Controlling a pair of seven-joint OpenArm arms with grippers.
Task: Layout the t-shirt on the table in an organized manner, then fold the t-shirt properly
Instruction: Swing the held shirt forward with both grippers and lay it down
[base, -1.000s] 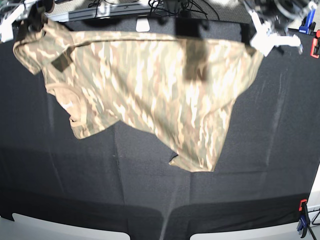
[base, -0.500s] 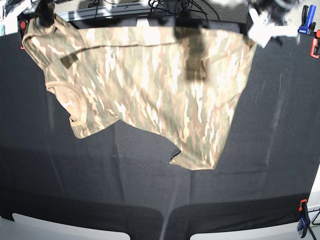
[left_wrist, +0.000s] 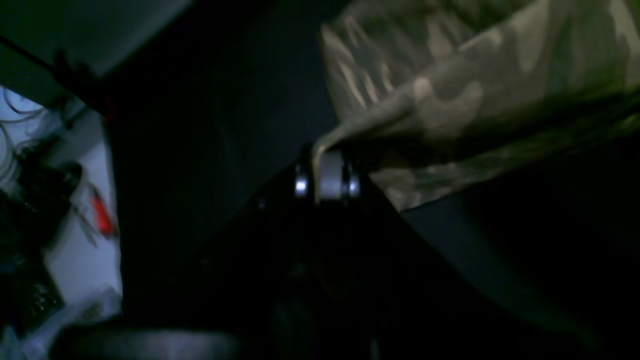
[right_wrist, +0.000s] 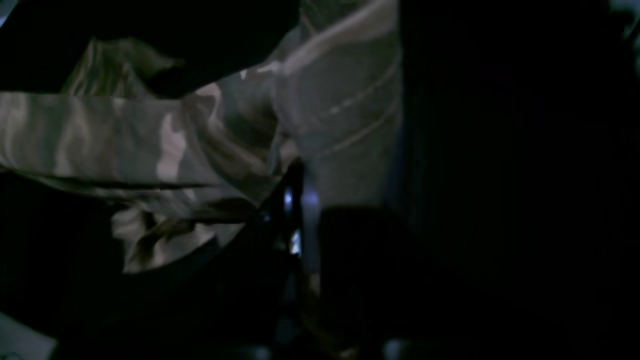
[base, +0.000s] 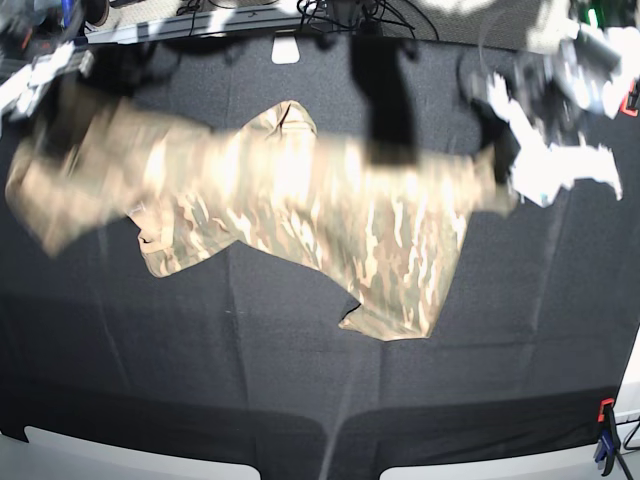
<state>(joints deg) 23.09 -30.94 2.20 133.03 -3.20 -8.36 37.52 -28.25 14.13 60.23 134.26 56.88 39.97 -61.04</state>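
Note:
The camouflage t-shirt hangs stretched between my two grippers over the black table, and its lower part rests on the cloth. Everything near the top edge is blurred by motion. In the base view my left gripper holds the right end and my right gripper holds the left end. In the left wrist view my left gripper is shut on a bunched hem of the t-shirt. In the right wrist view my right gripper is shut on a stitched edge of the t-shirt.
A dark shadow falls on the far middle of the table. A white object sits at the far edge. A red clamp is at the right edge and a blue and orange clamp at the near right corner.
Both grippers have swung the shirt's top edge toward the near side, away from the far table edge. The top edge now sags and folds near its middle. The lower part has stayed put.

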